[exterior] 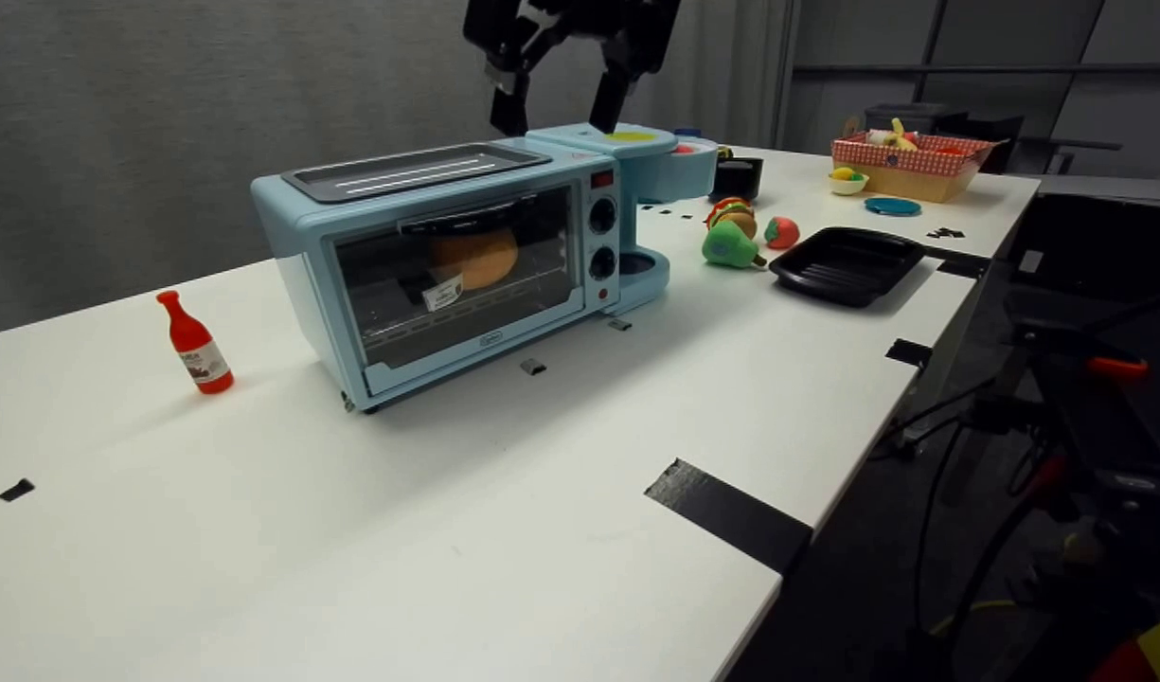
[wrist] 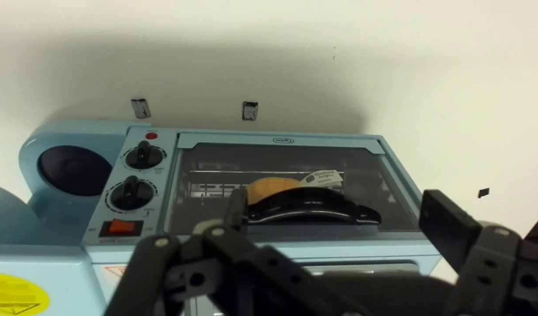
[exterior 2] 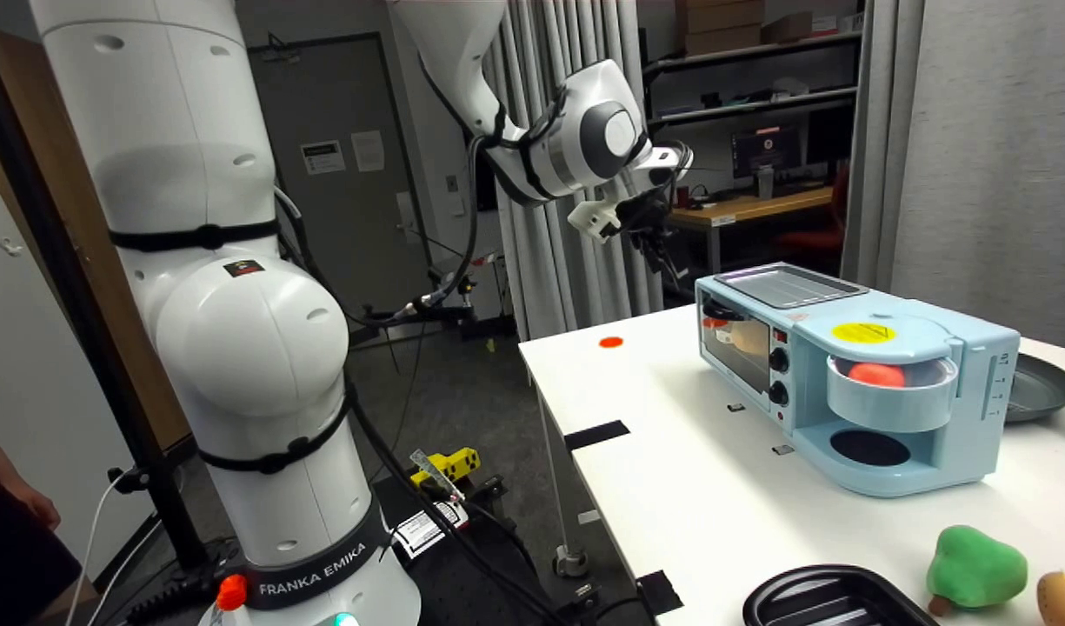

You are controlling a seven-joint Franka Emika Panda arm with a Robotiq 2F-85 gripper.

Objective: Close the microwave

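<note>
Because the door [exterior: 390, 294] of the microwave [exterior: 538, 248] looks upright and flush with its frame, I judge the closing done or all but done, though a hairline gap at the top would be hard to make out from my feeds. I have nothing in the gripper [exterior: 559, 112]: its fingers [wrist: 449, 228] stand spread wide, which suits a door that wants a push, not a hold. The handle [wrist: 312, 206] runs along the door's upper part, there, I take it, because the door drops from a bottom hinge. Through the door I see an orange item [exterior: 480, 258] with a white tag [exterior: 442, 294], inside, I would guess, as a pretend meal. The tape bits [exterior: 533, 367] just in front of the base probably mark where the microwave belongs. In an exterior view the microwave [exterior 2: 810, 374] sits at the right of the frame, and the gripper [exterior 2: 665, 265] hangs above and to the left of it, apart from it. In the wrist view, where the microwave [wrist: 290, 248] appears upside down across the lower part of the frame, the handle shows between the fingers; I read that as line of sight only, not contact.
</note>
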